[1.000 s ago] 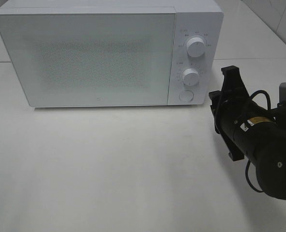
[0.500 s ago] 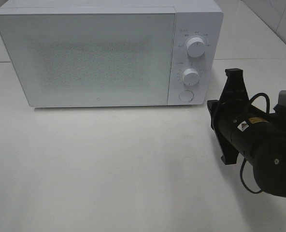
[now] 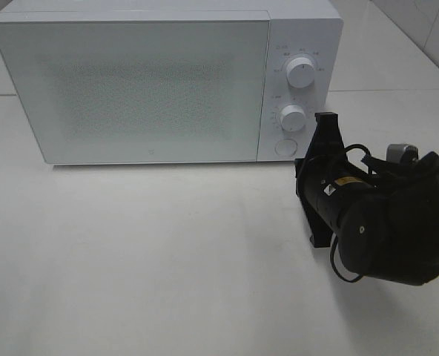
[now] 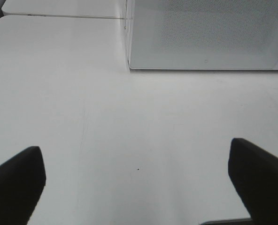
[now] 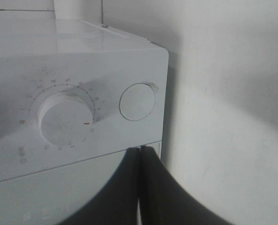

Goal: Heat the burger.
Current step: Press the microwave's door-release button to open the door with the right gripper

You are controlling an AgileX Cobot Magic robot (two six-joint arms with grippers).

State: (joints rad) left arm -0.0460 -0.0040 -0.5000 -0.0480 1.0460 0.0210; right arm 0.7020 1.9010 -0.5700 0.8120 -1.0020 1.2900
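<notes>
Near microwave (image 3: pixel 145 81) button (image 3: pixel 284 147), right gripper (image 5: pixel 140 157) closed, arm pointing toward it.

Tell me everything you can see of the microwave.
The microwave is a white, boxy oven standing on the white table. Its wide door, with a speckled window, is shut, and nothing shows inside. The control strip on its right side carries the upper dial, the lower dial and a round button beneath them. The right gripper, shut, points at that strip near the button; whether it touches cannot be judged.
</notes>
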